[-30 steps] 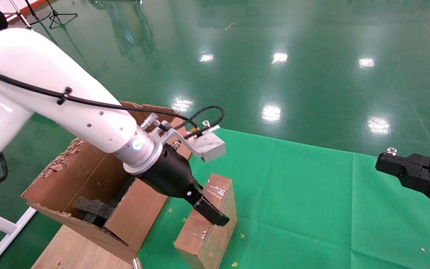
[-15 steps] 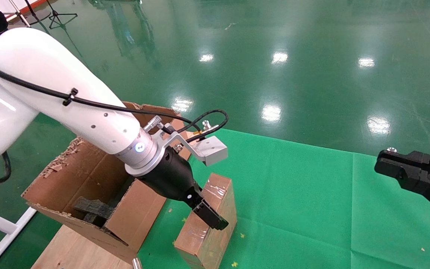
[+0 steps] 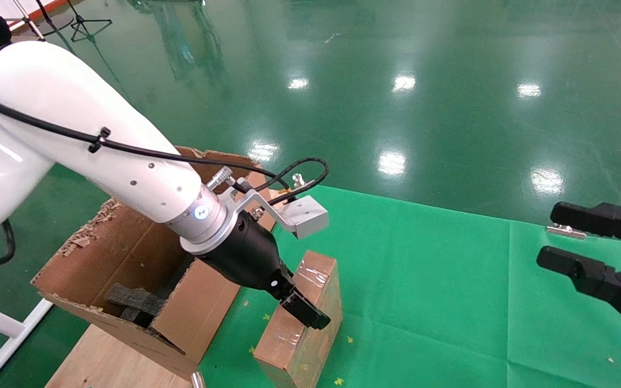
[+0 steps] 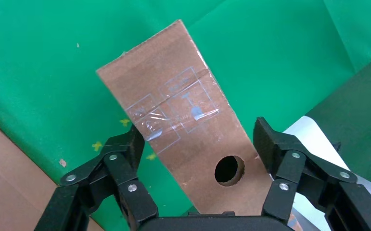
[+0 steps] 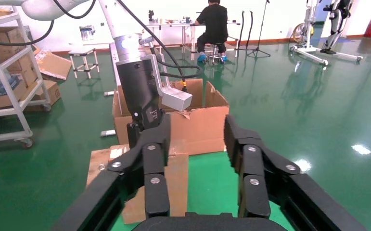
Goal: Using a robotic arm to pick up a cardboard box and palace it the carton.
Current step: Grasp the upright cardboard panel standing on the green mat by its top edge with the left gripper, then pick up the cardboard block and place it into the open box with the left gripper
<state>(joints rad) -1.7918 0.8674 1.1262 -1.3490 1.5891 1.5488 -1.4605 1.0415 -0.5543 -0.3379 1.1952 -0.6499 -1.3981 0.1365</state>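
Two grippers are in my feeds. My left gripper (image 3: 310, 318), on the white robotic arm (image 3: 89, 156), sits low over the cardboard box (image 3: 302, 323), which lies on the green cloth (image 3: 423, 280) near the table's left edge. From the left wrist feed I see its jaws spread open, one finger (image 4: 125, 154) just beside one long side of the box and the other off the opposite side, with a gap I can make out there; whether the nearer finger touches the cardboard, I cannot tell. Clear tape crosses the box's upper face, and a round hole (image 4: 229, 169) shows in it near the gripper's base. Just to the left of the box stands the carton (image 3: 127, 269), flaps ragged, black foam (image 3: 135, 302) inside, resting on a wooden board (image 3: 105, 361) at the table's far left corner. My right gripper (image 3: 564, 242) hangs over the table's right edge, well apart from the box, jaws open.
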